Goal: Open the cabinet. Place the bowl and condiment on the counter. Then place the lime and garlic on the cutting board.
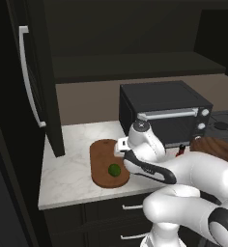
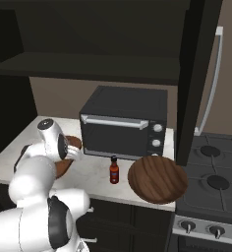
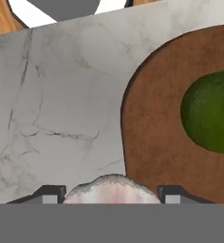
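Pinkish garlic [image 3: 111,189], bottom cut off, sits pinched between the claw [image 3: 111,193] fingertips over the counter [image 3: 61,109].

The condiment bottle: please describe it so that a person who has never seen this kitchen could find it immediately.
Find the black toaster oven at the back of the marbled counter. In front of its right half stands the condiment, upright, just left of the wide wooden bowl. It is the only red thing there: a small bottle with a narrow neck and a black cap.
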Controlling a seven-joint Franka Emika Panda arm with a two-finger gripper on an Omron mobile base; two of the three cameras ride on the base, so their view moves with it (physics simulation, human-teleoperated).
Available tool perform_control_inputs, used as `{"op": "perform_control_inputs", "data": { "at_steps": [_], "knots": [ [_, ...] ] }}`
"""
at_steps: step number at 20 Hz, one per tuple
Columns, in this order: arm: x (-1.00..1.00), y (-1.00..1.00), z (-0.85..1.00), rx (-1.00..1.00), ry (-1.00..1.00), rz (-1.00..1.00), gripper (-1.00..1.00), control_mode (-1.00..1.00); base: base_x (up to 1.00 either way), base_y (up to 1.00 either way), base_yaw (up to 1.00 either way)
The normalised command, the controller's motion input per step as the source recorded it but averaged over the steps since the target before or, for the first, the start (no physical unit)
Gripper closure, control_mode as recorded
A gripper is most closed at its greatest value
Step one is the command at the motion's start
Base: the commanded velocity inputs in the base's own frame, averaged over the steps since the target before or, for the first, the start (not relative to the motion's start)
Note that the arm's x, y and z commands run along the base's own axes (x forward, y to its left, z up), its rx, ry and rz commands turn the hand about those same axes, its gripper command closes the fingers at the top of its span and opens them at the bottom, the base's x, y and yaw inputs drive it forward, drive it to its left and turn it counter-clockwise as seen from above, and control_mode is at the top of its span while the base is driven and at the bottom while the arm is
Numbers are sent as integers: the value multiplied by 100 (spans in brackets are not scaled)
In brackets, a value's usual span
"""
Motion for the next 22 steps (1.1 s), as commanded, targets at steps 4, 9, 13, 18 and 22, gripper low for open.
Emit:
{"op": "perform_control_inputs", "data": {
  "at_steps": [4,9,13,18,22],
  "knots": [
    [8,24,8,0,0,3,100,-100,0,0,0],
    [12,23,2,0,0,3,100,-100,0,0,0],
    [18,23,0,0,0,2,100,-100,0,0,0],
    [24,17,-3,0,0,0,100,-100,0,0,0],
    [26,13,-18,-4,0,0,100,-100,0,0,0]
  ]
}}
